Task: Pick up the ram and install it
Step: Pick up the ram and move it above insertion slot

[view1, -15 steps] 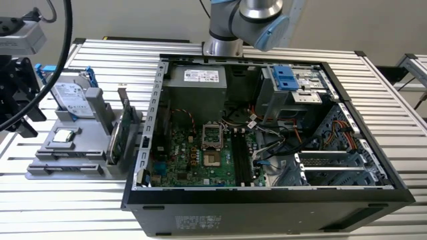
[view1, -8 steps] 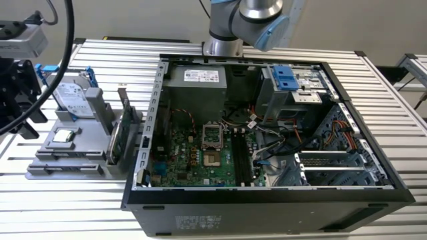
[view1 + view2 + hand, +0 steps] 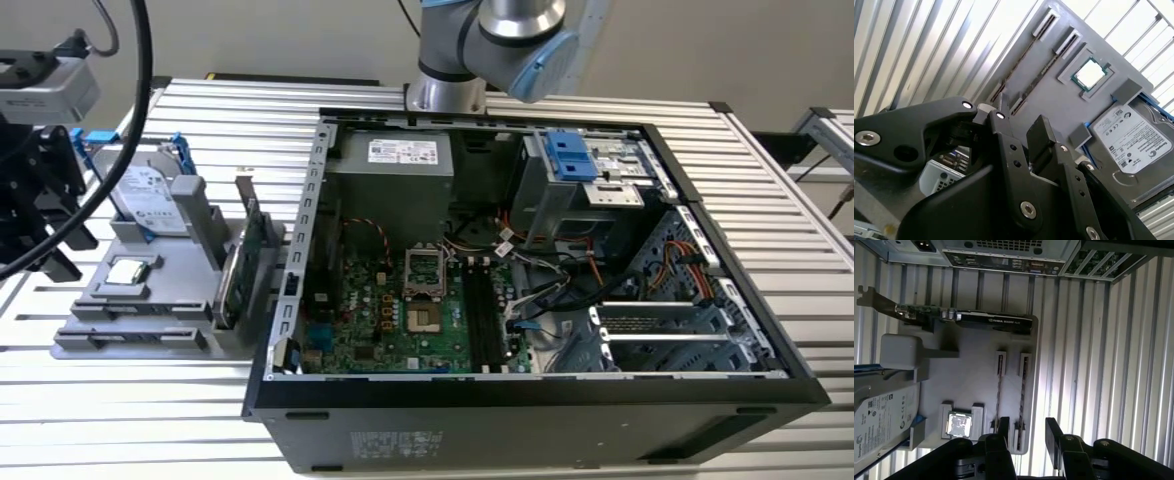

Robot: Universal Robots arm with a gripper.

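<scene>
The ram shows as two thin dark sticks standing on edge in slotted holders of a grey tray [image 3: 974, 370], one stick [image 3: 1022, 390] beside the other [image 3: 999, 390]. In the second wrist view the same sticks [image 3: 1040, 75] run along the tray [image 3: 1054, 105]. My gripper [image 3: 1029, 432] hovers above the sticks' near ends, open, with nothing between its black fingers [image 3: 1040, 131]. In the exterior view the gripper's black body [image 3: 40, 210] hangs at the left edge, beside the tray [image 3: 134, 345]. The motherboard's black slots [image 3: 483, 320] lie inside the open computer case [image 3: 534, 400].
On the tray sit a silver hard drive [image 3: 881, 415], a processor chip [image 3: 959, 424] and a green card on edge [image 3: 979, 317]. The case's back panel [image 3: 1004, 260] stands close behind the card. Ribbed metal table [image 3: 1104, 365] surrounds everything. Black cables [image 3: 114, 150] hang at the exterior view's left.
</scene>
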